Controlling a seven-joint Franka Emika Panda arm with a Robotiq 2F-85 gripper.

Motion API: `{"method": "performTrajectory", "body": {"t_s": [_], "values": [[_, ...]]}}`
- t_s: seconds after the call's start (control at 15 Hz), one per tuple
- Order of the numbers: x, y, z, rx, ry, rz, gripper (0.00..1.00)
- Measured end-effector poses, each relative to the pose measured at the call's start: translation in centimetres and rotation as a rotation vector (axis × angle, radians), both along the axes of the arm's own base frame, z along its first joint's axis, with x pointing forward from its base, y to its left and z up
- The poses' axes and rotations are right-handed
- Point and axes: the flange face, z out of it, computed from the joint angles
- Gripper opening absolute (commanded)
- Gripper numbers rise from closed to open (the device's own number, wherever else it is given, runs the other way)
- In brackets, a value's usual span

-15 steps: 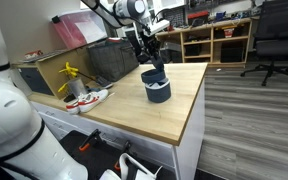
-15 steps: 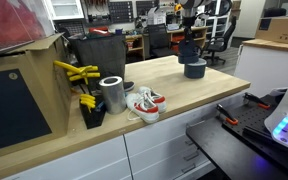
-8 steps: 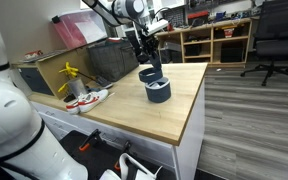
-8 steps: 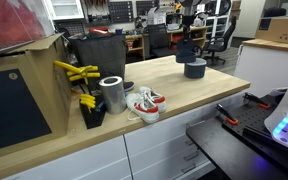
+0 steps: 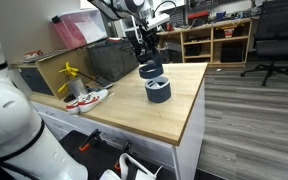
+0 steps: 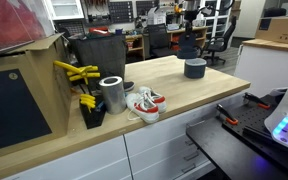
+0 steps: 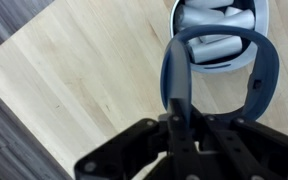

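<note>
Dark blue open ring (image 5: 150,71) hangs in the air, clear of the table (image 5: 174,118) and apart from everything on it. The tool (image 5: 149,52) is clamped on its rim; the wrist view shows one finger inside the wall of the ring (image 7: 220,72) and the tool (image 7: 181,98) closed against it.

Directly beneath stands a dark round bowl with a pale inside (image 5: 158,91), resting on the light wooden table near its far end, close to the long edge on the aisle side. Its contents (image 7: 216,20) are several pale grey cylinders.

At the opposite end, by the front edge, lie a pair of white and red sneakers (image 6: 144,102), just beside a silver metal can (image 6: 112,93) and yellow-handled tools (image 6: 76,72).
</note>
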Motion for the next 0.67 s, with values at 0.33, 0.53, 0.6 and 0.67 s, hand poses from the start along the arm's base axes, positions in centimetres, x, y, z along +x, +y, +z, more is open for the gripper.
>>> {"method": "performTrajectory", "body": {"t_s": [0.33,0.53,0.6,0.67], "values": [[-0.7,-1.0,1.0,-0.001,0.019,-0.018,0.02],[-1.1,-1.1,1.5,0.0,0.04,-0.017,0.02],[-1.3,-1.2,1.7,0.0,0.049,-0.009,0.02],[-1.5,-1.3,1.9,-0.001,0.055,-0.004,0.02]]}}
